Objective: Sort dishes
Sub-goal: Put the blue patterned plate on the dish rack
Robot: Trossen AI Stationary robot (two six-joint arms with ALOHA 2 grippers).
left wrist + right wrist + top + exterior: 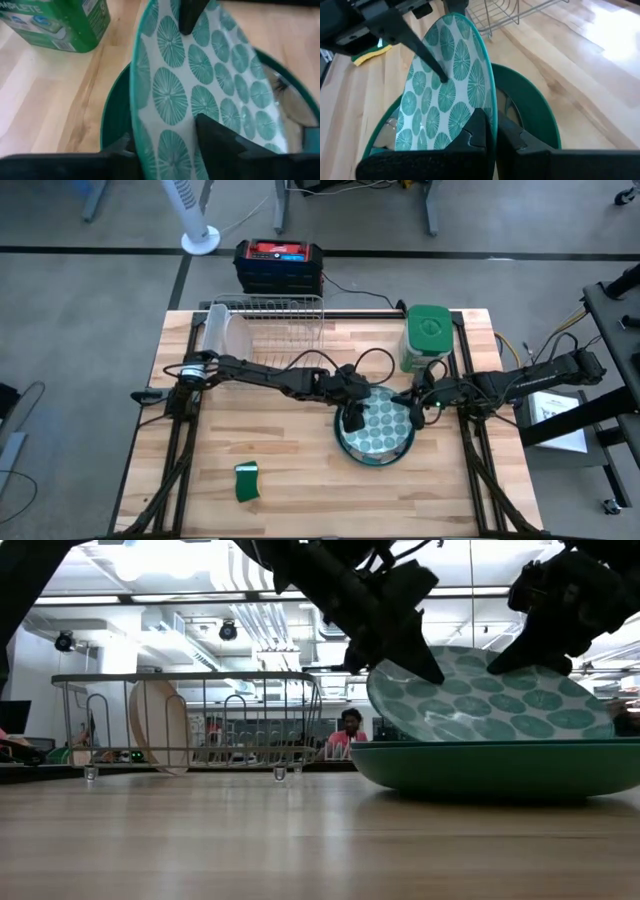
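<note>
A round plate with a teal sunburst pattern [378, 423] stands tilted inside a deeper teal plate [470, 772] at the table's right middle. My left gripper [352, 418] is at its left rim and my right gripper [415, 408] at its right rim, the left still closing and the right shut on it. In the wire dish rack [270, 320] at the far left, a whitish plate [160, 725] stands on edge. My left gripper is closing on the patterned plate's rim [137, 115], one finger [220, 145] on the patterned face and the other behind the rim. It comes slanting down from the table's left. The plate is tilted, its lower part inside the teal plate. My right gripper pinches the opposite rim [492, 107] between its two fingers, one on the patterned face and one behind. It reaches in slanting down from the table's right. That side of the plate is raised above the teal plate [530, 100].
A green lidded canister [428, 338] stands just beyond the plates at the far right. A small green sponge [247, 480] lies near the front left. A red and black box [278, 265] sits behind the table's far edge.
</note>
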